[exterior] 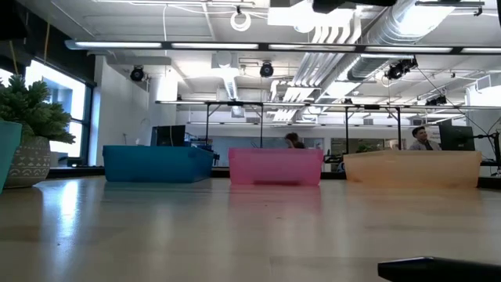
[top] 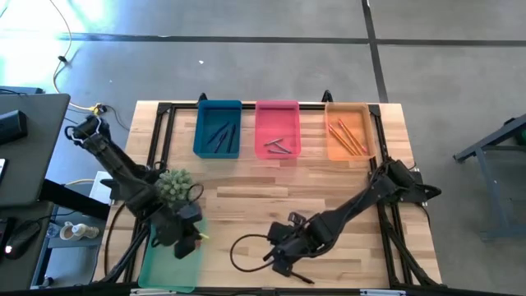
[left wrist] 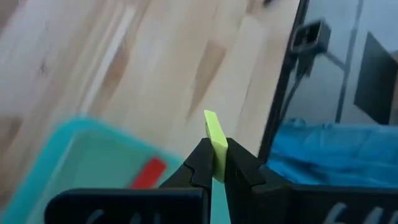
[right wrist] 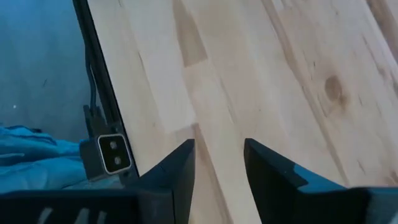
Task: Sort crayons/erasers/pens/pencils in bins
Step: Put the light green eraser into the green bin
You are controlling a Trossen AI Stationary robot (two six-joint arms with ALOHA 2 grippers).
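Observation:
My left gripper [left wrist: 216, 158] is shut on a yellow-green eraser [left wrist: 215, 138] and hovers by the green bin's [top: 168, 265] right rim, at the table's near left. A pink-red eraser [left wrist: 149, 173] lies inside that bin. My right gripper [right wrist: 217, 149] stands open over bare wood near the table's front edge [top: 279, 261]. A black pen [top: 301, 278] lies on the table beside it. At the far edge, the blue bin [top: 218, 129] holds pens, the pink bin [top: 278, 130] holds grey crayons and the orange bin [top: 349, 131] holds pencils. My left gripper pinches the yellow-green eraser by its two flat faces, at its near end [left wrist: 217, 163], between the two fingertips. Most of the eraser sticks out past the fingertips. The fingers slant downward, and the eraser is lifted clear above the table by the green bin's rim.
A small potted plant [top: 174, 186] stands just behind the left gripper, beside the green bin. A black cable loop [top: 245, 252] sticks out in the air left of the right gripper. The table's black frame rail [right wrist: 99, 106] runs along the near edge. People sit in the room beyond the table [exterior: 423, 138].

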